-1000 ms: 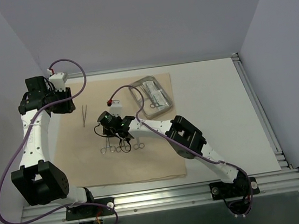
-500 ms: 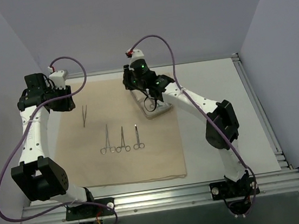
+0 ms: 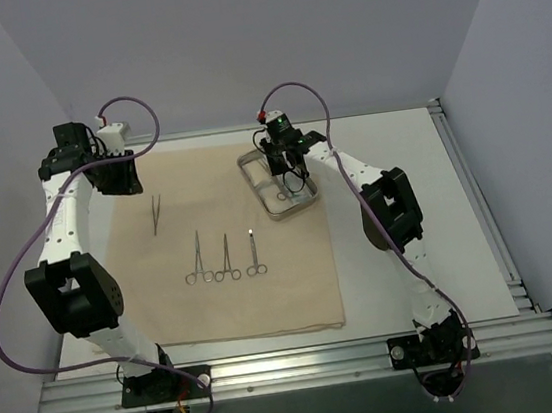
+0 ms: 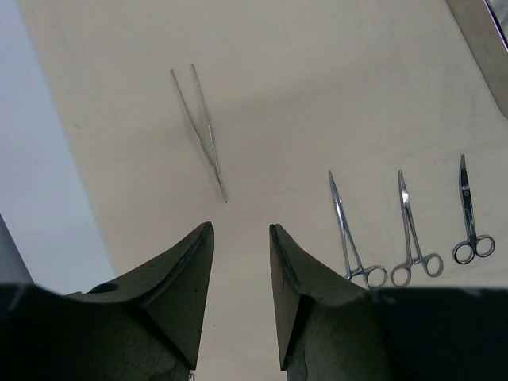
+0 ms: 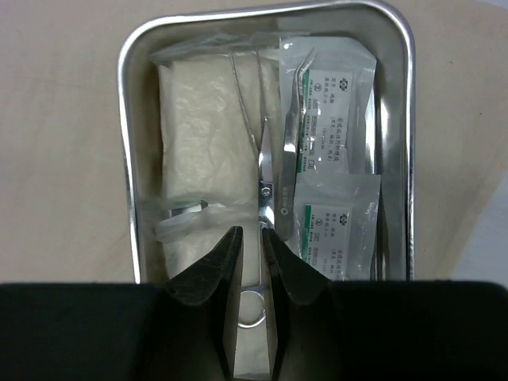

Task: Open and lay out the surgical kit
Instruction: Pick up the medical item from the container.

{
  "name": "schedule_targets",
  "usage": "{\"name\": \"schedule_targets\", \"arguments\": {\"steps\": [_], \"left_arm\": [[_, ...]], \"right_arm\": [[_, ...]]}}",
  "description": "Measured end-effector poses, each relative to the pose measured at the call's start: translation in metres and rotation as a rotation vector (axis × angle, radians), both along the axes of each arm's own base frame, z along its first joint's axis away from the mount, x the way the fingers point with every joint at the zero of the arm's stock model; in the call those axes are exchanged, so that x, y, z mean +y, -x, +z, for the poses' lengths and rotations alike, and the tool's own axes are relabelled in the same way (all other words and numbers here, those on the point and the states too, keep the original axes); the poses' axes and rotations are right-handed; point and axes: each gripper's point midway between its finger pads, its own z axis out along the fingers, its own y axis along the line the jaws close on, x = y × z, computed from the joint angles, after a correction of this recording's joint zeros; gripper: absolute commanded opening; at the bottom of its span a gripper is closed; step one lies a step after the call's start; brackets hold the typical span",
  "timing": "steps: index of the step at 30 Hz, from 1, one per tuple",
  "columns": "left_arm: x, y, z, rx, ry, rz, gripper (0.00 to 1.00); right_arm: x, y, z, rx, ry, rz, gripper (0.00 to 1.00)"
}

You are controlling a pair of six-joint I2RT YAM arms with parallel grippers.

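While the left gripper [image 4: 238,226] hangs with jaws apart and empty at upper left of the overhead view, the beige cloth wrap [image 3: 228,308] lies flat with tweezers [image 3: 156,213] left of centre and three ring-handled instruments [image 3: 226,258] mid-frame. At top, right of centre, the steel tray [image 5: 125,159] holds gauze [image 5: 198,135], two packets [image 5: 327,87] and scissors [image 5: 264,186]. The right gripper [image 5: 250,232] straddles the scissors, nearly closed, and whether it pinches them cannot be told.

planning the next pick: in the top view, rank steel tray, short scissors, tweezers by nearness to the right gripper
1. steel tray, directly under the right gripper
2. short scissors, right end of the laid-out row
3. tweezers, far left, alone
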Motion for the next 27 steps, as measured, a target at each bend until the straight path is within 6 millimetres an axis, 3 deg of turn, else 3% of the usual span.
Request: {"name": "schedule_targets", "arguments": {"steps": [4,8,14,19,24,27], "left_arm": [[0.001,-0.009,-0.008,0.021,0.006,0.001,0.44],[0.001,-0.014,-0.018,0.047,0.010,-0.001,0.44],[-0.003,-0.014,-0.031,0.086,0.016,-0.008,0.44],[-0.003,-0.017,-0.030,0.085,0.010,-0.008,0.44],[-0.002,-0.017,-0.029,0.082,0.005,-0.005,0.44],[-0.002,-0.017,-0.029,0.082,0.003,-0.005,0.44]], "right_arm": [[-0.003,0.001,-0.028,0.065,0.010,0.021,0.15],[-0.006,-0.001,-0.039,0.087,0.010,0.025,0.17],[-0.006,-0.001,-0.044,0.103,-0.002,0.035,0.20],[-0.004,0.000,-0.049,0.116,-0.007,0.044,0.20],[-0.005,0.002,-0.067,0.148,-0.002,0.046,0.20],[-0.004,-0.001,-0.066,0.141,-0.010,0.043,0.20]]}}
